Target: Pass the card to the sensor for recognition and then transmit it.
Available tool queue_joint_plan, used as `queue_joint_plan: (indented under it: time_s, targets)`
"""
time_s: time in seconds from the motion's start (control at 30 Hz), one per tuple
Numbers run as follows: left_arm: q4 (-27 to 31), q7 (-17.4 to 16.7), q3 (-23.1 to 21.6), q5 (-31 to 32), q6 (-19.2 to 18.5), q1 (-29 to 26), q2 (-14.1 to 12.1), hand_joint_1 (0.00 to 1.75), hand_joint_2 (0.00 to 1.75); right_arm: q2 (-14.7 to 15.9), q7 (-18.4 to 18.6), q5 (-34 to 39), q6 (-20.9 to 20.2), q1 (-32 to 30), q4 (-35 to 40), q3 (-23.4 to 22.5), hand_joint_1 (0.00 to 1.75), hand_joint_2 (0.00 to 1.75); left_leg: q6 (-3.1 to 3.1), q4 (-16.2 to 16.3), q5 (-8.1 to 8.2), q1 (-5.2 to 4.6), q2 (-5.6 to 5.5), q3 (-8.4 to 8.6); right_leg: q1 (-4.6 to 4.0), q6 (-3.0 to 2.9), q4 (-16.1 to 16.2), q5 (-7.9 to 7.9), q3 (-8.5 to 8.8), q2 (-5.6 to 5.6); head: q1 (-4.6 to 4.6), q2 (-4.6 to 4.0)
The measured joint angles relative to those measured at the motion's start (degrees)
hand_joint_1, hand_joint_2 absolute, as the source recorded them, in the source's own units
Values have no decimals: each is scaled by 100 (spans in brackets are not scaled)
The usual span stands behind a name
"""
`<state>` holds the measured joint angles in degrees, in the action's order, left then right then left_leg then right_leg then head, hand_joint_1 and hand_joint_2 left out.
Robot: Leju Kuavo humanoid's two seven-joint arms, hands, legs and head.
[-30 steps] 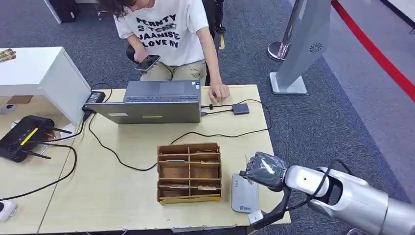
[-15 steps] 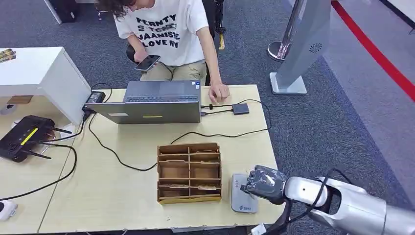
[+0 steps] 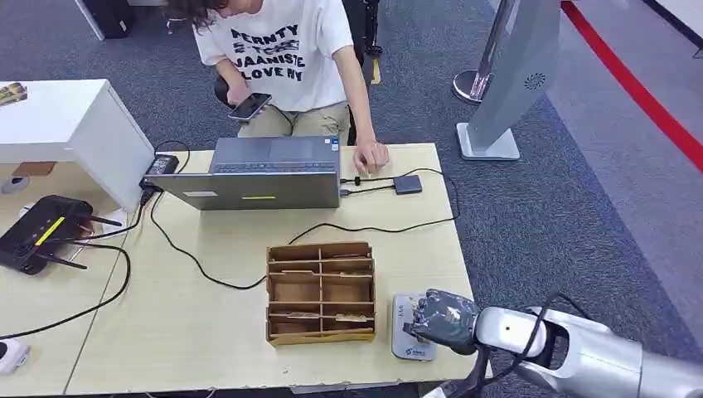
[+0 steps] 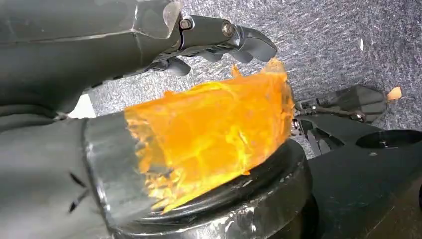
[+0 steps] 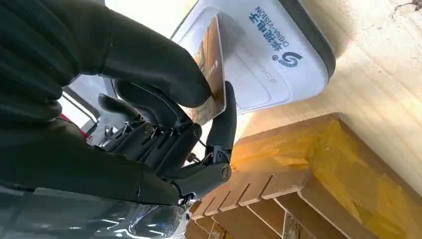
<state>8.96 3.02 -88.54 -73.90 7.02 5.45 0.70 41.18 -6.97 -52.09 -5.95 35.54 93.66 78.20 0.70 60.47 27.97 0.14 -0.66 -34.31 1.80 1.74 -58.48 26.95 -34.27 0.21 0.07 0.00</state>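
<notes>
A white card reader, the sensor [image 3: 408, 338], lies flat on the table near its front right corner, beside the wooden box. My right hand [image 3: 443, 319] hovers right over it and covers its far part. In the right wrist view that hand [image 5: 149, 99] pinches a gold-printed card [image 5: 211, 69] between thumb and fingers, its face held close against the sensor's white top [image 5: 268, 55]. Whether card and sensor touch I cannot tell. My left hand [image 4: 214, 37] hangs over grey carpet, fingers apart from the orange-wrapped thumb, holding nothing.
A wooden divided box [image 3: 320, 290] stands just left of the sensor. Beyond it are a laptop [image 3: 257, 178], black cables [image 3: 373, 228] and a seated person [image 3: 286, 50] with a hand on the table. A router [image 3: 41, 232] lies far left. The table's right edge [image 3: 461, 249] is close.
My right hand has come down and toward the table's front edge with the card, from above the sensor's far end to low over it. The person and the table things stayed put.
</notes>
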Motion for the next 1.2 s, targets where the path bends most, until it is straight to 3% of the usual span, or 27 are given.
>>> queue_joint_plan:
  time_s: [1.2]
  targets:
    - [0, 18, 0, -24, -15, -1, 31, 0, 0, -201, -105, 144, -61, 4, -79, 129, 175, 175, 0, 0, 0, 0, 0, 0, 0, 0, 0, 0, 1, 0, 0, 0]
